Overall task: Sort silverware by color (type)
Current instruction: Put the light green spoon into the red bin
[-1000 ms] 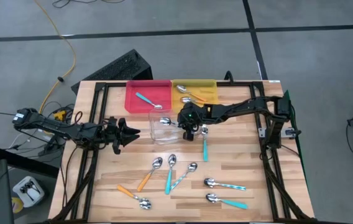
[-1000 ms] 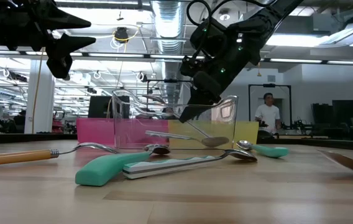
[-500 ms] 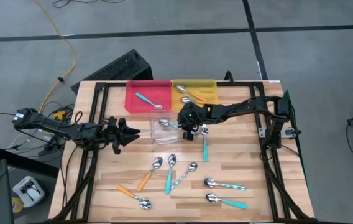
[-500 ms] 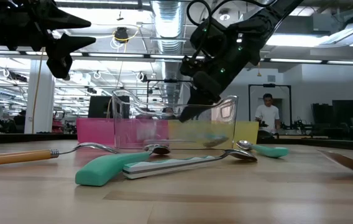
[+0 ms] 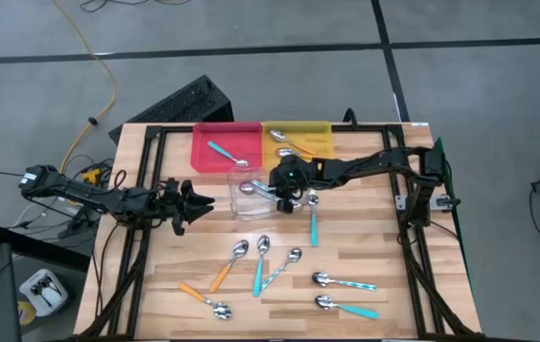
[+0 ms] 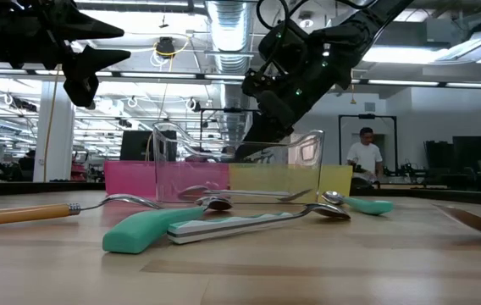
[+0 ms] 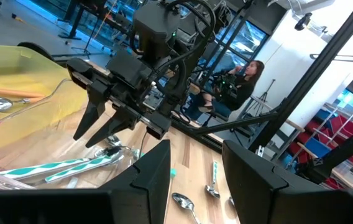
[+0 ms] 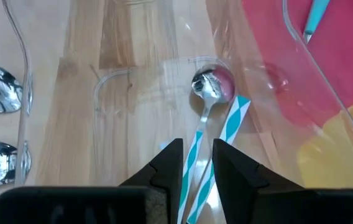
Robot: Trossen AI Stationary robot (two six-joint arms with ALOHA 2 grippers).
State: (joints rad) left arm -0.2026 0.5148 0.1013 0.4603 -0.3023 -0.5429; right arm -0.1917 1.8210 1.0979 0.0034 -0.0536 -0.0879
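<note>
In the high view, the right tool (image 5: 285, 197) is hanging over the right edge of the clear tray (image 5: 235, 200), and a striped pale blue spoon (image 5: 257, 189) is lying inside this tray. The left tool (image 5: 197, 201) is waiting over the left part of the worktop (image 5: 365, 239), its fingers spread and holding nothing. A teal spoon (image 5: 221, 153) is lying in the red tray (image 5: 203, 136), an orange spoon (image 5: 292, 147) in the yellow tray (image 5: 321, 128), and more spoons (image 5: 260, 264) are resting loose on the near half of the worktop. In the low view, the right tool (image 6: 253, 144) is standing just above the clear tray's rim. In the right wrist view, its fingers (image 8: 165, 167) are standing a little apart, pinching nothing, and the striped spoon (image 8: 206, 118) is lying on the tray floor beyond them.
</note>
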